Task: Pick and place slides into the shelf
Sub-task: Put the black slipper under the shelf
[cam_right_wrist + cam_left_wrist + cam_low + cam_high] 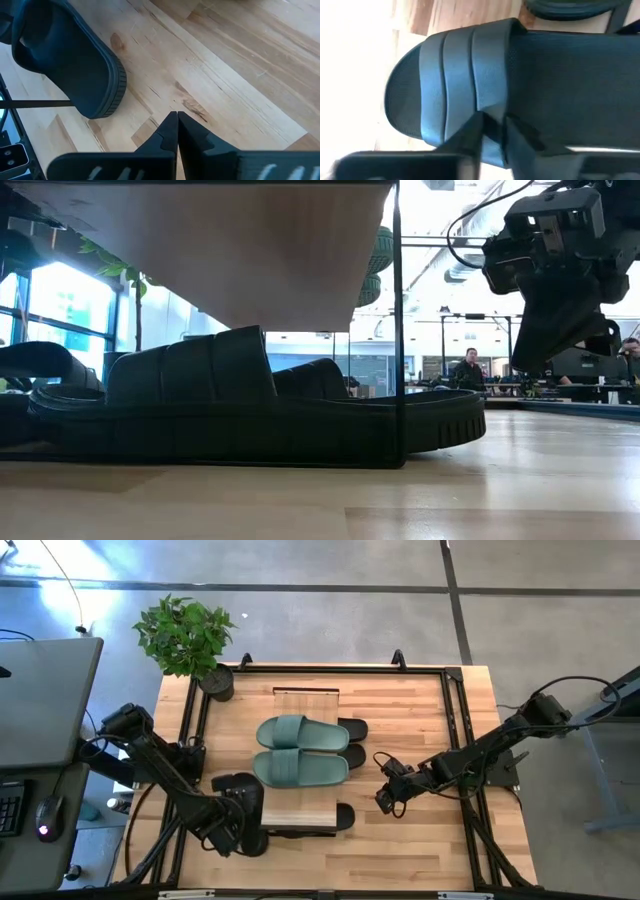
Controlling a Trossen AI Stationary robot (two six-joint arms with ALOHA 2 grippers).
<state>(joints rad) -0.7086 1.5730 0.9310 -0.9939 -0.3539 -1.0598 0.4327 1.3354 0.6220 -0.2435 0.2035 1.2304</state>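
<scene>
High view: two green slides (300, 749) lie atop the shelf (305, 697) at the middle of the surface (410, 710), black ones tucked beneath; the left end effector (238, 812) sits at the shelf's near-left corner over a black slide (243, 785).

Low view: a black slide fills the space under the shelf.

Left wrist view: dark fingers (470, 140) pinch that slide's wide strap, its best handle; the rubber looks light and bendy.

Right wrist view: the right end effector (176, 131), clamped shut and empty, hovers over bare wood.

Your wood surface (420, 730) carries the shelf (305, 697), a potted plant (190, 640) and black slides (350, 728); green slides (300, 750) top the shelf.
</scene>
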